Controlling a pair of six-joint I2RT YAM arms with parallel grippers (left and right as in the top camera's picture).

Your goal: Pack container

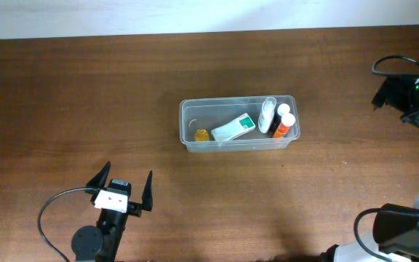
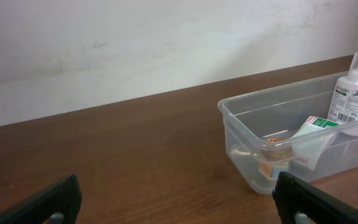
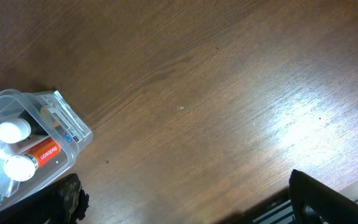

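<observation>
The container (image 1: 237, 100), a clear rectangular tub, stands in the middle of the brown table. Inside it lie a small yellow item (image 1: 201, 135), a white and green box (image 1: 233, 128), a white bottle with a clear cap (image 1: 267, 114) and an orange tube (image 1: 285, 125). My left gripper (image 1: 128, 172) hovers near the front left, well short of the tub, open with nothing between its fingers. My right gripper (image 3: 185, 186) is open and empty over bare wood to the right of the tub, whose end wall (image 3: 67, 127) shows at the lower left of the right wrist view.
A pale wall runs along the table's far edge (image 2: 104, 106). The right arm and its cables (image 1: 402, 91) sit at the right edge. A black cable (image 1: 49, 211) loops by the left arm's base. A striped dark object (image 3: 272, 208) lies below the right gripper.
</observation>
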